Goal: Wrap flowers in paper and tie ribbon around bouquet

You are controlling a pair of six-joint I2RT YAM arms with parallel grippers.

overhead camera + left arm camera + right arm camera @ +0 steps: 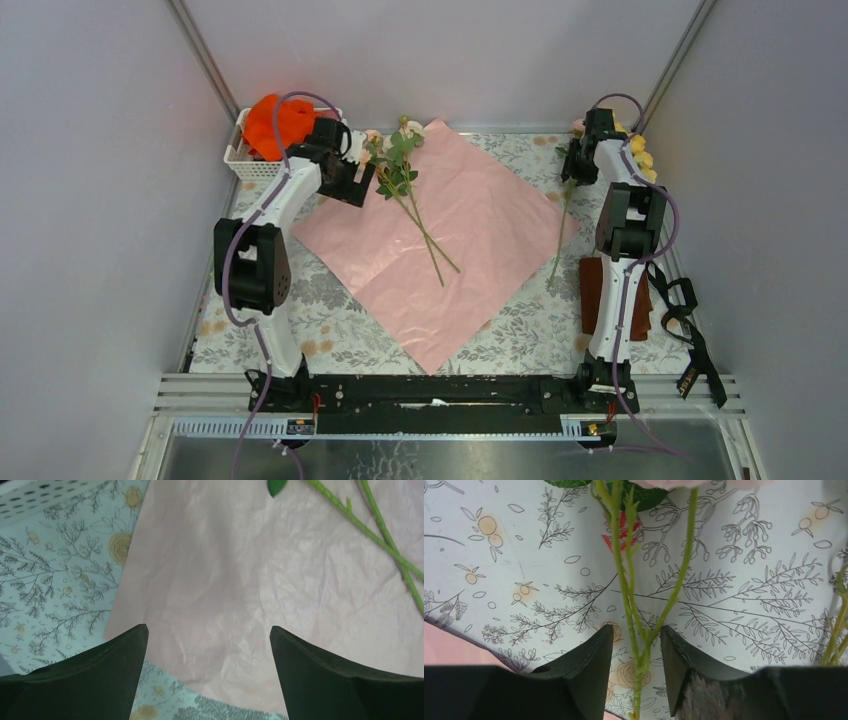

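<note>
We are straddling a flower stem (626, 590) at upper right of the top view with the right gripper (637, 632), jaws narrowed but not pinching. We are aiming to centre the stem before squeezing gently. The left gripper (209, 627) is hovering wide open over the left corner of the paper (470, 230).

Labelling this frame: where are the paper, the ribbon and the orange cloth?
paper (480, 215), top view, bare centre of the sheet.
ribbon (697, 342), top view, middle of the black strip.
orange cloth (275, 122), top view, top of the heap.
</note>
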